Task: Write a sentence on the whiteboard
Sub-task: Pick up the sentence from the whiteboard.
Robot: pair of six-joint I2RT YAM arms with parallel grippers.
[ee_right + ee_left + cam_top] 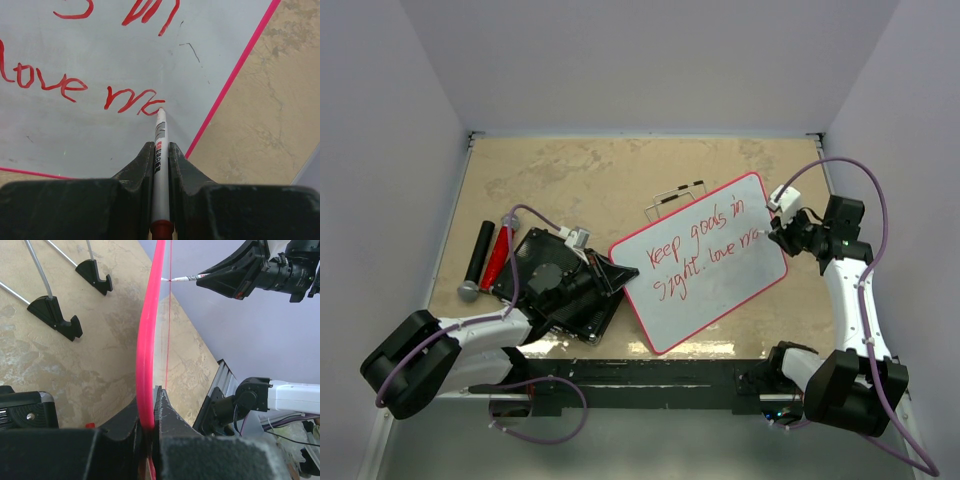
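The whiteboard (705,262), white with a thin red rim, lies tilted at the table's middle. The sentence (698,250) is red handwriting in two lines, about "Keep goals in sight, love ma". My left gripper (610,272) is shut on the board's left rim, which runs edge-on as a red strip (145,340) in the left wrist view. My right gripper (778,233) is shut on a white marker (160,150); its tip touches the board (100,135) at the end of "ma" (132,101), near the right rim.
A black ribbed slab (555,285) lies under my left arm. A black cylinder (479,255) and a thick red one with a grey head lie at the left. A wire stand with black clips (675,197) (55,315) sits behind the board. The table's front rail (640,380) is near.
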